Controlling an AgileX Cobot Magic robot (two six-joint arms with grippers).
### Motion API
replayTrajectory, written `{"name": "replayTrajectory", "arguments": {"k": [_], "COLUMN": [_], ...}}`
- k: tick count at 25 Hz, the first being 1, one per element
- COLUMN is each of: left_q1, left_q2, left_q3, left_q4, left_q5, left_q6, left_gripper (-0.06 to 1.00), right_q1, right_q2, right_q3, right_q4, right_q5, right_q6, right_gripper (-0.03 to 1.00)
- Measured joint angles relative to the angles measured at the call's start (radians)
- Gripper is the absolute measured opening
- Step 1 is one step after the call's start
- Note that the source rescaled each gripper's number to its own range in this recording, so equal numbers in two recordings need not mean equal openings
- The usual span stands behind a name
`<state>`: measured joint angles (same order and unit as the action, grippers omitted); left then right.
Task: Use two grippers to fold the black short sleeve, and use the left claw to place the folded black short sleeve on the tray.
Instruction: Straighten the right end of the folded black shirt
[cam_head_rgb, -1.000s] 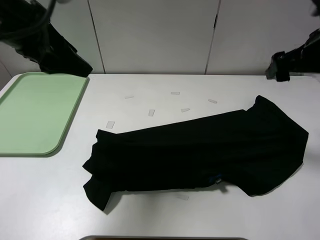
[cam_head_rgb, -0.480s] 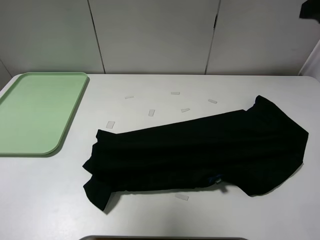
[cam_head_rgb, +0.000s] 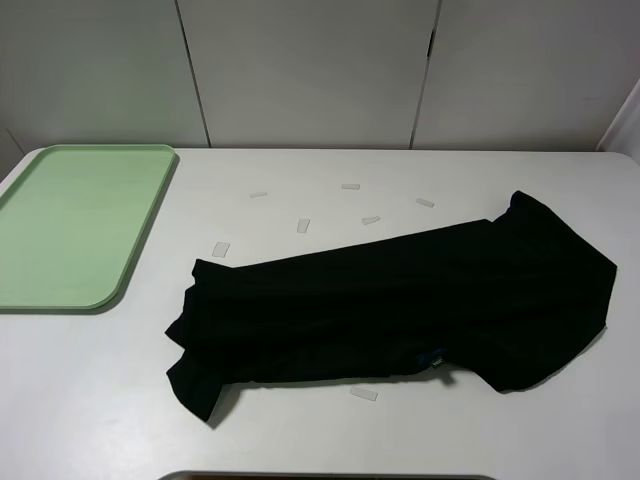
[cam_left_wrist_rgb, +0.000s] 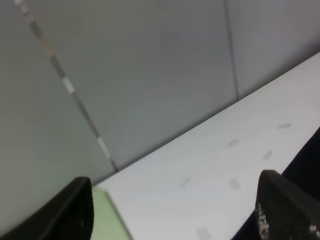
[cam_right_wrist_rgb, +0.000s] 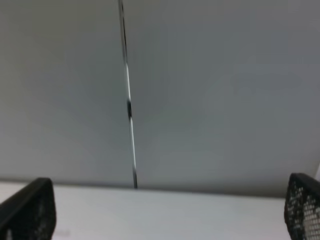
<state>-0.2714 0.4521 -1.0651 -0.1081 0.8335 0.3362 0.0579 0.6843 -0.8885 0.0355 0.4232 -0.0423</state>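
Note:
The black short sleeve (cam_head_rgb: 400, 305) lies loosely bunched on the white table, stretching from the lower left to the right side; a dark corner of it (cam_left_wrist_rgb: 306, 165) also shows in the left wrist view. At the table's left edge sits the pale green tray (cam_head_rgb: 80, 225), with nothing on it, and a sliver of it (cam_left_wrist_rgb: 109, 222) appears between the left fingers. My left gripper (cam_left_wrist_rgb: 180, 212) is open, raised above the table and holding nothing. The right gripper (cam_right_wrist_rgb: 165, 207) is open too, facing the grey wall. Neither arm appears in the exterior high view.
Several small pale tape strips (cam_head_rgb: 303, 225) lie on the table behind the shirt, and one (cam_head_rgb: 364, 394) sits in front of it. A dark grey slab (cam_head_rgb: 330, 476) shows at the front edge. Grey wall panels (cam_head_rgb: 310, 70) stand behind the table.
Both arms have withdrawn out of the exterior high view: the left arm from the top left, the right from the top right. The shirt and tray have not moved.

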Motion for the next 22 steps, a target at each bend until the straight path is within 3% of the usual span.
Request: {"name": "replayTrajectory", "arguments": {"k": [9,17,22], "left_q1": [0.000,0.000,0.000], "left_q2": [-0.293,-0.459,-0.459], "left_q3": [0.050,0.314,0.478], "left_q4": [0.032,0.030,-0.012], "left_q5": [0.151,0.279,0.266], "left_q6": [-0.113,-0.145,-0.145], "left_gripper": [0.66,0.66,0.66], "right_q1": [0.000,0.000,0.000], "right_q2": [-0.056,-0.055,-0.055], "right_q3": [0.000,0.000,0.000], "right_q4": [0.026,0.026,0.026], "right_q5": [0.013,0.016,0.023], "right_q6": [0.000,-0.037,-0.038], "right_gripper": [1.00,1.00,1.00]}}
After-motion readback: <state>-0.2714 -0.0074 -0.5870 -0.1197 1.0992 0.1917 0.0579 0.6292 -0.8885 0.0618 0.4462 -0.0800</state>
